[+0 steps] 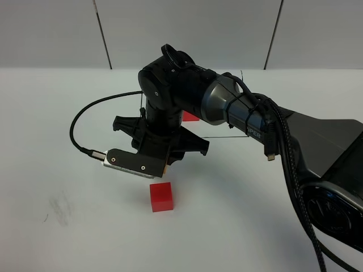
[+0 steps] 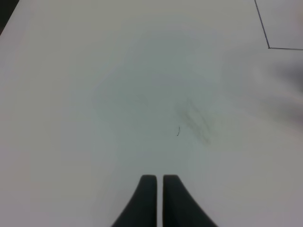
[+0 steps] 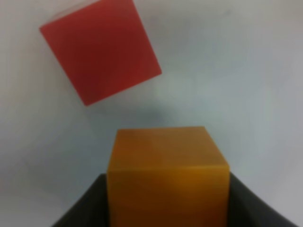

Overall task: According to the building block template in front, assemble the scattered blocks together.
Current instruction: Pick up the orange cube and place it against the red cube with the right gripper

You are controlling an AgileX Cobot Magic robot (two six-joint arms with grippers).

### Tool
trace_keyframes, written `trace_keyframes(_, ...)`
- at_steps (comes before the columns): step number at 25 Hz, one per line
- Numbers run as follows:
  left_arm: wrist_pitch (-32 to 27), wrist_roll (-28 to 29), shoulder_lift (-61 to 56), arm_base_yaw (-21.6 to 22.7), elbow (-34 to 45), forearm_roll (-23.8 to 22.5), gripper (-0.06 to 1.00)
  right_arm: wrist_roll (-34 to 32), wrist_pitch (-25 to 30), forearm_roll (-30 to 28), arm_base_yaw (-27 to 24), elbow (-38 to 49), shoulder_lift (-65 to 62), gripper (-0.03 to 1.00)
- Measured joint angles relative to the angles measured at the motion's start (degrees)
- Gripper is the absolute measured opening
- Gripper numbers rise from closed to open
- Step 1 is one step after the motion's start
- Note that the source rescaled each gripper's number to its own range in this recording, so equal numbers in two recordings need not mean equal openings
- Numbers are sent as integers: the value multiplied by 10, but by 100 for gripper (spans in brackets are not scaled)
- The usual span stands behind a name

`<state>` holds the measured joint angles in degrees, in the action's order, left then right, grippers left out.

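Observation:
My right gripper (image 1: 163, 168) reaches across the middle and points down. It is shut on the orange cube (image 3: 168, 182), held just behind the red cube (image 1: 161, 197) without touching it. The red cube (image 3: 99, 49) lies alone on the white table. The template is mostly hidden behind the right arm: only its red cube (image 1: 191, 116) and parts of its thin black frame (image 1: 227, 138) show. The light blue cube is out of view. My left gripper (image 2: 158, 182) is shut and empty over bare table and does not show in the exterior view.
The right arm's dark body and cables (image 1: 283, 147) fill the right side. A looping black cable (image 1: 76, 127) hangs left of the gripper. A grey smudge (image 1: 59, 209) marks the table at the front left. A black line corner (image 2: 269, 47) shows in the left wrist view.

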<state>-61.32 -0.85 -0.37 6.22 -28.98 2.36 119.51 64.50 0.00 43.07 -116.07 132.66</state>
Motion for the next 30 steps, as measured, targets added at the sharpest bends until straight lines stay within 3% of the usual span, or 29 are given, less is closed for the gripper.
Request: trace_keyframes(30, 0, 0, 0, 0, 0, 0, 0, 0, 18, 0, 0, 0, 43, 58)
